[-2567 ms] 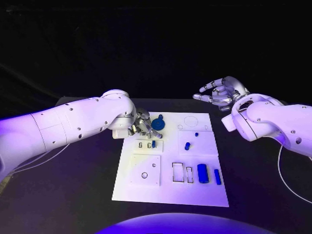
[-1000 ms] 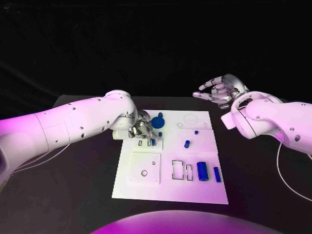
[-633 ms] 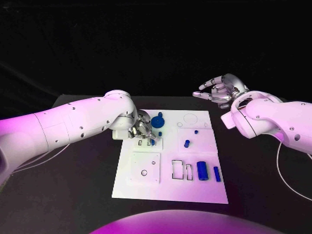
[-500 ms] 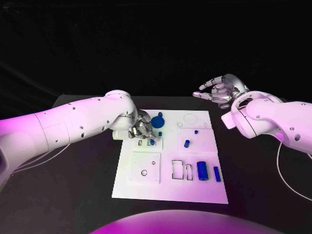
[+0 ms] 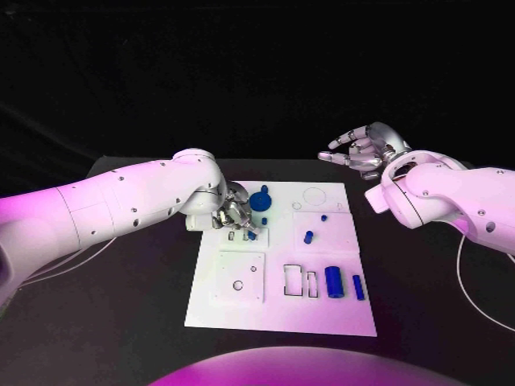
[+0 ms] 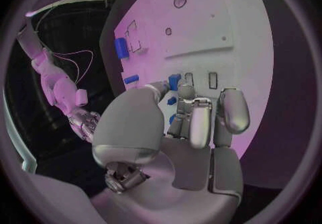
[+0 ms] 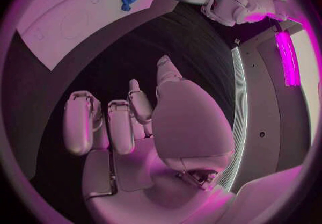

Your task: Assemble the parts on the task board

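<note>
The white task board (image 5: 283, 265) lies in the middle of the black table (image 5: 118, 314), and the left hand (image 5: 234, 213) is down over its far left part, just above a row of small slots. In the left wrist view its fingers (image 6: 231, 108) are curled in around a small blue part (image 6: 174, 80) close to those slots; it looks pinched between thumb and fingertips, though the fingers cover most of it, so I cannot tell how firm the hold is or whether the part already sits in a slot. These parts look like small, light, stiff plastic pieces with smooth sides, probably slippery against metal fingertips, so the sensible hold is on the two long flat sides, near the top, leaving the lower end free to enter a slot. A round blue knob (image 5: 261, 203) sits just beyond the left hand, a short blue peg (image 5: 309, 238) lies near the board's middle, and two blue blocks (image 5: 334, 284) lie toward its near right. The right hand (image 5: 362, 151) hangs above the table beyond the board's far right corner, fingers loosely spread, holding nothing.
</note>
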Tool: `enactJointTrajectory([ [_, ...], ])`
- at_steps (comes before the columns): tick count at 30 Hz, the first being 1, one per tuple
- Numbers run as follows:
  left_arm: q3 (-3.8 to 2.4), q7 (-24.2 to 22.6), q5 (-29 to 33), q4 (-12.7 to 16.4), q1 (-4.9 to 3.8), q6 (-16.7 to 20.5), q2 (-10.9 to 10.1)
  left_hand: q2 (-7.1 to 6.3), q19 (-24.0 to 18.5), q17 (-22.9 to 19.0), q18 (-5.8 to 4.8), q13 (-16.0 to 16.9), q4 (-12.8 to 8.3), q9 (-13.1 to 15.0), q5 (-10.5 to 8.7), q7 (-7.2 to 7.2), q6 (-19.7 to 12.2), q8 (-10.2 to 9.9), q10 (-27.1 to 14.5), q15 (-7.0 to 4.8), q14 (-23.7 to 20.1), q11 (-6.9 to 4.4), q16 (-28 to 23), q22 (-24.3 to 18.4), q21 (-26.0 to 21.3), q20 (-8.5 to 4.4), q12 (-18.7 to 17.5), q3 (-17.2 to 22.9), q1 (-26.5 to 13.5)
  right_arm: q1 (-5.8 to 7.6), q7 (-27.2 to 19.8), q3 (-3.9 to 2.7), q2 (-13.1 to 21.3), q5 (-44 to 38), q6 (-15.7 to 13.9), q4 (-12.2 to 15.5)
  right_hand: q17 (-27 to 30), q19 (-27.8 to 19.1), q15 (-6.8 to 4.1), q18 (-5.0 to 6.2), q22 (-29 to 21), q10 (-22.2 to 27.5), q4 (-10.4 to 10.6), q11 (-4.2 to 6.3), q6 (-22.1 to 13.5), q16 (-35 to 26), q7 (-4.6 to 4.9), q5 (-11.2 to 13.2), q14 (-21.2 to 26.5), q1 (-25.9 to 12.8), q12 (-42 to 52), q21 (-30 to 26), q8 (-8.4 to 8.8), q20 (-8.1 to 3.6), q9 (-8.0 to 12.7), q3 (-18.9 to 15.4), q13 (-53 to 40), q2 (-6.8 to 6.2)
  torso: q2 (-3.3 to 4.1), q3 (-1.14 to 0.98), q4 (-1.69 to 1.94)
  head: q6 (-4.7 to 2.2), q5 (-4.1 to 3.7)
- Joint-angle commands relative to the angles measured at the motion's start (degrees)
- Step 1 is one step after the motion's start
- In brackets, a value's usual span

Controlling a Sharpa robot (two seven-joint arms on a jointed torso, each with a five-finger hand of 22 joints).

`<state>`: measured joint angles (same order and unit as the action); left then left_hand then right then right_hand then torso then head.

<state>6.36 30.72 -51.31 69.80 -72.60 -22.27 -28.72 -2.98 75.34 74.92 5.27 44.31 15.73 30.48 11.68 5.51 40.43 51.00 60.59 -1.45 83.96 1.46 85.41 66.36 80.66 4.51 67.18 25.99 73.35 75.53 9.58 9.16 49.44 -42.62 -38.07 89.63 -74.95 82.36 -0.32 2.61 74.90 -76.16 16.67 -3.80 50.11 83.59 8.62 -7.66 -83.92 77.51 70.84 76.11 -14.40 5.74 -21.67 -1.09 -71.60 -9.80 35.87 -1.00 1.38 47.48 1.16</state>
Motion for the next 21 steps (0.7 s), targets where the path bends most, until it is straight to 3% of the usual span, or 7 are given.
enactJointTrajectory([
  [1,0.03,-0.1,1.8,0.4,0.07,0.7,-0.3,-0.29,0.0,4.5,-0.46,0.0,-1.6,0.7,0.37,0.02,-0.4,0.7,0.4,-0.49,1.7,-0.13,0.1,0.5,0.5,-0.20,-0.3,5.8,1.9,-0.05,0.0,-0.01,-0.1,-0.2,0.8,0.0,-0.3,-0.3,-0.04,0.88,7.6,0.3,0.0,-0.02,-0.4,-0.2,-0.03,-0.1,-2.5,0.0,-0.3,-0.4,-0.39,0.03,0.1,-0.4,0.1,0.74,-0.01,-0.04,-0.01,0.02,0.10],
  [3,0.02,-0.2,2.5,0.8,0.11,1.3,-0.8,-1.90,0.3,7.1,-0.54,0.2,-3.5,1.4,0.19,0.15,-0.4,1.4,1.2,-0.58,2.9,-0.30,1.4,1.0,0.7,-0.23,-0.2,11.2,1.6,-0.06,0.0,-0.01,-0.1,-0.2,0.8,0.0,-0.3,-0.3,-0.04,0.88,7.6,0.3,0.0,-0.02,-0.4,-0.2,-0.03,-0.1,-2.5,0.0,-0.3,-0.4,-0.39,0.03,0.1,-0.4,0.1,0.74,-0.02,-0.06,-0.02,0.02,0.15],
  [6,-0.01,-0.4,3.5,1.9,0.19,2.6,-1.8,-3.09,0.7,7.3,-0.67,0.4,-5.4,2.2,0.09,0.07,-0.4,2.0,1.9,-0.56,3.0,-0.12,1.6,1.6,1.0,-0.17,0.0,16.0,0.0,-0.06,-0.1,-0.01,-0.1,-0.2,0.8,-0.1,-0.3,-0.3,-0.04,0.88,7.6,0.3,0.0,-0.02,-0.4,-0.2,-0.03,-0.1,-2.5,0.0,-0.3,-0.4,-0.39,0.03,0.1,-0.4,0.1,0.74,0.02,-0.07,-0.01,0.03,0.11],
  [16,-0.50,-1.0,4.8,7.1,0.30,7.6,-6.5,-4.13,1.2,8.3,-0.79,1.5,-7.8,2.9,0.21,-0.20,0.2,2.7,3.5,-0.76,3.4,-0.36,2.0,2.3,1.4,-0.28,0.8,20.2,-2.1,-0.10,-0.1,0.00,0.0,-0.1,0.7,-0.1,-0.3,-0.4,-0.06,0.91,7.5,0.2,0.1,0.00,-0.5,-0.3,-0.04,0.0,-2.5,-0.1,-0.3,-0.5,-0.53,0.02,0.1,-0.5,0.1,1.05,-0.07,-0.12,0.08,0.02,-0.02],
  [21,-0.57,-1.4,4.1,9.8,0.84,11.6,-8.6,-4.83,1.8,8.8,-0.97,2.1,-9.0,3.2,0.27,-0.38,0.6,3.0,4.4,-0.95,3.7,-0.59,2.3,3.1,1.7,-0.43,1.1,22.2,-3.1,-0.11,-0.2,0.00,0.2,-0.1,0.6,0.0,-0.3,-0.4,-0.06,0.91,7.5,0.2,0.1,0.00,-0.5,-0.3,-0.04,0.0,-2.5,-0.1,-0.3,-0.5,-0.53,0.02,0.1,-0.5,0.1,1.05,-0.05,-0.01,0.11,0.18,-0.02],
])
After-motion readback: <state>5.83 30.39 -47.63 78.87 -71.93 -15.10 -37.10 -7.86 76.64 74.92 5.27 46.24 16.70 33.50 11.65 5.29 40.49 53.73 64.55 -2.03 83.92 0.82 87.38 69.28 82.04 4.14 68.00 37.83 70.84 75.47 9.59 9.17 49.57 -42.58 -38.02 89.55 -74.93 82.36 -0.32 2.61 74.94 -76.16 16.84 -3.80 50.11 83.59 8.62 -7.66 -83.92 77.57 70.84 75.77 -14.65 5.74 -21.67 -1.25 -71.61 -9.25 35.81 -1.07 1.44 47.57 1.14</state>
